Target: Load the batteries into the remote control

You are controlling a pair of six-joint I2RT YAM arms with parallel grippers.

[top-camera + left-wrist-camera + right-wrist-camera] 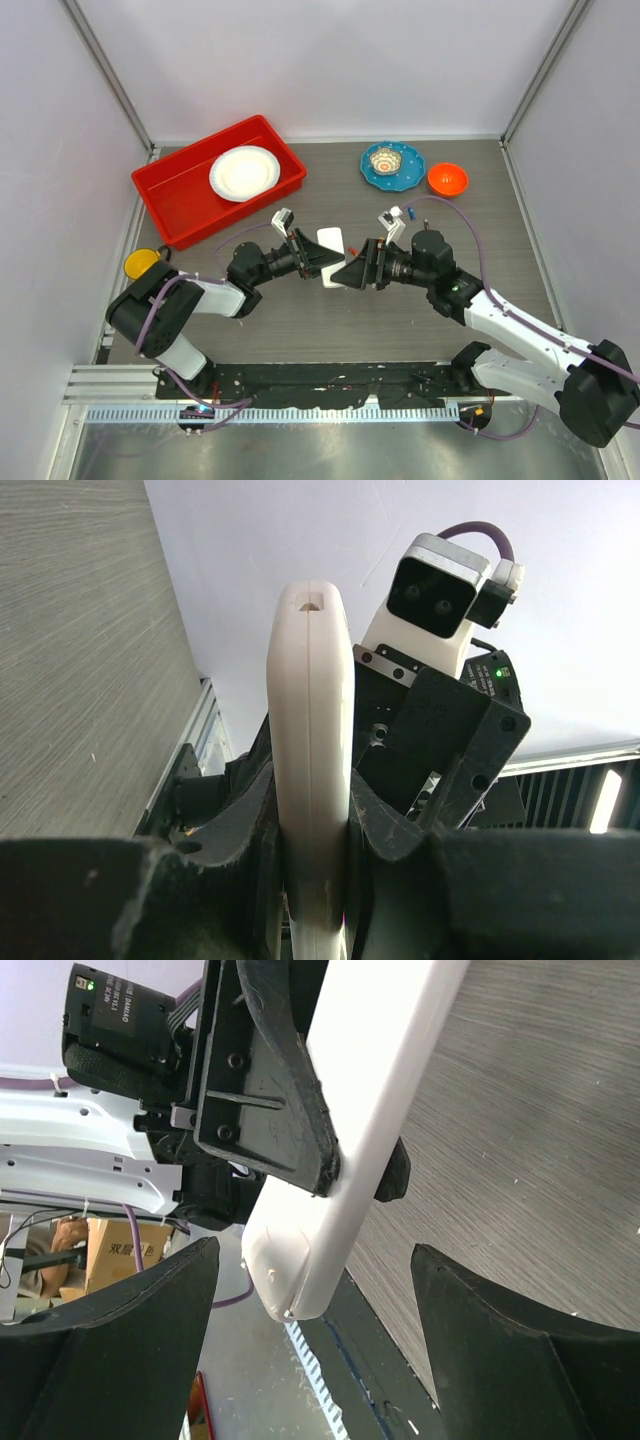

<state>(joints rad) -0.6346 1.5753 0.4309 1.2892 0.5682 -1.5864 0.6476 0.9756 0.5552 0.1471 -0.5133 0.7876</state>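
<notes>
Left tool [320, 261] clamps the remote control [332, 243]; right tool [351, 272], jaws apart, faces it, red tray [183, 205] behind.

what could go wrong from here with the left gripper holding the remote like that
1. The left gripper pinches the remote control edge-on around its middle only, so a push from the other arm might twist it or make it slip.
2. The right gripper stands open around one end of the remote, close to the left fingers; moving in further could knock the two grippers together.
</notes>
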